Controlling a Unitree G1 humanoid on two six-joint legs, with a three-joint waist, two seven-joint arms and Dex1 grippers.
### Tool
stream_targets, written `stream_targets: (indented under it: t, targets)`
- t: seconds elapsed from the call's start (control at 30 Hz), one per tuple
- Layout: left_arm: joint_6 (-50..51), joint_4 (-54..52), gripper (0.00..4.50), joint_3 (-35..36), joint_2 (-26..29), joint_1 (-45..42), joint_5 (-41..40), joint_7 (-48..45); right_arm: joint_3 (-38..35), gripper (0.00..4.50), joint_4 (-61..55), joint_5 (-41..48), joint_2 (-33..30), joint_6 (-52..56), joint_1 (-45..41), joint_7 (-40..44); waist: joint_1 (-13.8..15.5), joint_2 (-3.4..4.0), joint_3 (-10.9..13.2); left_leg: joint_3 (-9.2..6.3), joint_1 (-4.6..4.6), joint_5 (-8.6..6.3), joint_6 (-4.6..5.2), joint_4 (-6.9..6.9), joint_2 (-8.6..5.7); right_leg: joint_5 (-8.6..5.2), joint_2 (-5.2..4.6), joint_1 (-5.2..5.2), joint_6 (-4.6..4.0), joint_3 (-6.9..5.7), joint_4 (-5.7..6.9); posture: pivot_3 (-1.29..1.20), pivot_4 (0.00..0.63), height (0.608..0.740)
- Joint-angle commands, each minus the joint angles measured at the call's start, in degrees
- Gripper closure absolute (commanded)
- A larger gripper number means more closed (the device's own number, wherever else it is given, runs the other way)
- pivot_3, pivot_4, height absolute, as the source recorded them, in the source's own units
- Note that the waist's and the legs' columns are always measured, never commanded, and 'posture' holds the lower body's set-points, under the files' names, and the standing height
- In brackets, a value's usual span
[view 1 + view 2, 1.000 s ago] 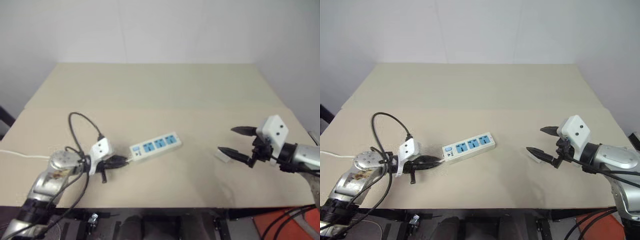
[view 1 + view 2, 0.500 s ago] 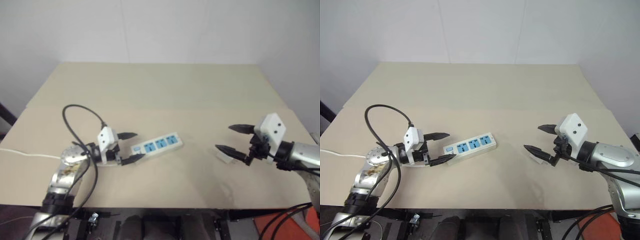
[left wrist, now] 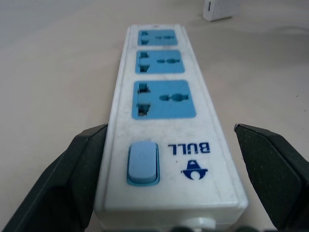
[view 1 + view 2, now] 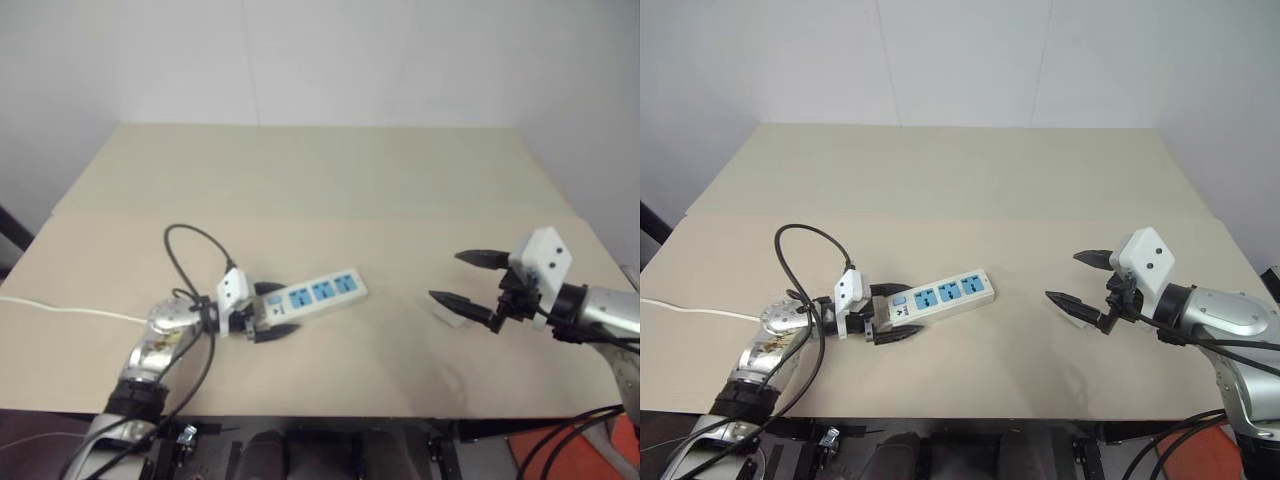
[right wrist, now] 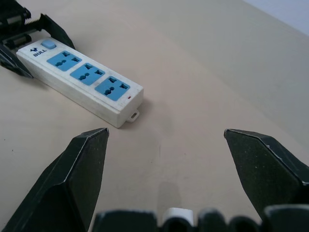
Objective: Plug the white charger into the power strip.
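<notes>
The power strip (image 4: 320, 293) lies at an angle on the tan table, left of centre, its three blue sockets facing up. My left gripper (image 4: 273, 311) is open, one finger on each side of the strip's switch end (image 3: 143, 162). Its left finger (image 3: 72, 183) sits close against the strip's side and the other finger (image 3: 270, 174) stands apart. The white charger (image 3: 220, 8) rests on the table beyond the strip's far end, just below my right gripper (image 4: 448, 277). That gripper hovers open above the table on the right with nothing between its fingers.
A thin white cord (image 4: 60, 310) runs off the table's left edge. A black cable (image 4: 185, 245) loops up over my left wrist. The table's front edge is close below both grippers. A seam (image 4: 400, 215) crosses the tabletop behind them.
My left gripper has gone from shut to open and moved right, coming down astride the strip's switch end. The right gripper has stayed put.
</notes>
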Motion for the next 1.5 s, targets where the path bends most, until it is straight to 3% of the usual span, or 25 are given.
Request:
stream_targets:
  t: [0.03, 0.23, 0.33, 0.4, 0.7, 1.03, 1.17, 1.3, 1.4, 1.5]
  targets:
    - [-2.1, 3.0, 0.03, -0.5, -0.4, 0.9, 2.2, 1.7, -1.7, 0.00, -2.0, 1.4, -1.0, 0.3, -1.4, -0.3, 0.0, 0.03, 0.0, 0.00, 0.01, 0.00, 0.00, 0.00, 0.00, 0.00, 0.00, 0.01, 0.00, 0.00, 0.00, 0.00, 0.150, 0.740]
    - [-3.4, 4.3, 0.03, -0.5, -0.1, 2.5, 2.1, 1.1, -1.0, 0.00, -1.4, 1.4, -1.2, 0.0, -3.0, 0.2, -0.2, 0.32, -0.2, 0.02, 0.30, 0.00, 0.00, 0.00, 0.02, -0.03, 0.02, 0.20, 0.04, 0.04, 0.03, 0.00, 0.150, 0.740]
    - [-2.9, 4.8, 0.56, -0.5, 0.3, 2.6, 1.2, -0.5, -0.5, 0.00, -1.0, 1.1, -1.1, -0.1, -3.9, 0.1, -0.4, 0.37, -0.3, 0.04, 0.30, 0.00, 0.00, 0.00, 0.02, -0.04, 0.03, 0.19, 0.05, 0.06, 0.04, 0.00, 0.150, 0.740]
    - [-2.9, 5.1, 1.17, -0.7, 0.3, 2.4, 1.0, -1.5, 0.0, 0.00, -0.7, 1.0, -1.1, -0.2, -4.8, 0.2, -0.6, 0.37, -0.3, 0.04, 0.30, 0.00, 0.00, -0.01, 0.03, -0.03, 0.03, 0.19, 0.04, 0.07, 0.04, 0.00, 0.150, 0.740]
    - [-6.0, 5.5, 1.19, -2.3, 0.6, -2.9, 1.7, -7.3, 1.4, 0.00, 3.0, 0.3, -3.4, -0.8, -7.9, 3.6, -0.5, 0.35, -0.2, 0.06, 0.24, 0.00, 0.00, -0.01, 0.01, -0.03, 0.02, 0.16, 0.03, 0.07, 0.02, 0.00, 0.150, 0.740]
    - [-10.3, 7.7, 1.19, -5.4, 0.4, -5.8, 1.7, -16.3, 7.6, 0.00, 12.8, -1.5, -5.9, -0.3, -15.7, 9.4, -0.2, 0.32, -0.2, 0.03, -0.13, 0.00, 0.00, 0.00, -0.01, 0.00, 0.00, -0.06, 0.00, -0.01, -0.09, 0.00, 0.150, 0.740]
    - [-11.4, 9.9, 1.19, -5.7, -0.7, -6.5, 2.5, -15.8, 10.1, 0.00, 11.7, -3.4, -3.0, 12.2, -21.4, -1.8, -0.1, 0.33, -0.2, 0.01, -0.12, 0.00, 0.01, 0.01, -0.01, 0.00, 0.00, -0.06, -0.01, -0.02, -0.07, 0.00, 0.150, 0.740]
    - [-11.2, 9.8, 1.19, -5.6, -1.1, -6.5, 2.5, -15.5, 15.4, 0.00, 11.0, 0.5, -4.0, 39.1, -37.0, -6.1, -0.2, 0.36, -0.2, 0.01, -0.10, 0.00, 0.00, 0.06, -0.05, 0.02, -0.08, -0.08, -0.03, 0.00, 0.03, 0.00, 0.150, 0.740]
    - [-10.9, 9.4, 1.19, -5.7, -1.2, -6.7, 2.5, -15.3, 24.8, 0.00, 13.4, 1.3, -5.5, 55.2, -49.6, -6.5, 0.0, 0.42, -0.2, -0.01, -0.19, 0.00, 0.00, 0.05, -0.03, 0.02, -0.10, -0.25, -0.05, 0.00, 0.10, 0.00, 0.150, 0.740]
    - [-10.7, 9.2, 1.19, -5.7, -1.2, -6.8, 2.4, -15.4, 37.9, 0.00, 17.3, 3.4, -9.5, 61.3, -57.9, -3.0, 0.4, 0.43, -0.2, -0.17, -0.39, 0.00, 0.01, 0.01, 0.00, -0.01, -0.15, -0.36, -0.11, -0.22, 0.02, 0.00, 0.150, 0.740]
